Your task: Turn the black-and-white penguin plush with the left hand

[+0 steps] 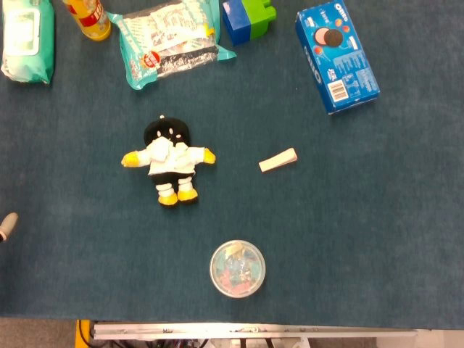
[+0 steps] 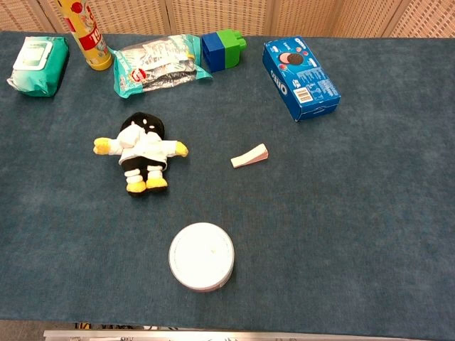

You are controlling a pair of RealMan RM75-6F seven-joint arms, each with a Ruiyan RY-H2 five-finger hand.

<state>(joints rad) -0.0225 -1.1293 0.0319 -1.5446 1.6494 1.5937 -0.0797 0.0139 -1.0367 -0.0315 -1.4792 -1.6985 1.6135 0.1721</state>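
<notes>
The black-and-white penguin plush [image 1: 169, 159] [image 2: 141, 150] lies flat on the blue table cloth, left of centre, head toward the far side, yellow wing tips spread and yellow feet toward me. At the left edge of the head view only a small grey tip of my left hand [image 1: 7, 225] shows, well to the left of and nearer than the plush, touching nothing visible. The rest of that hand is out of frame. The chest view shows neither hand, and my right hand appears in no view.
A round clear-lidded container [image 1: 237, 269] [image 2: 201, 256] sits near the front edge. A pale wedge [image 1: 278, 160] lies right of the plush. Along the far side stand a wipes pack [image 1: 27, 38], a yellow bottle [image 1: 89, 17], a snack bag [image 1: 170, 38], blue-green blocks [image 1: 249, 17] and an Oreo box [image 1: 337, 57].
</notes>
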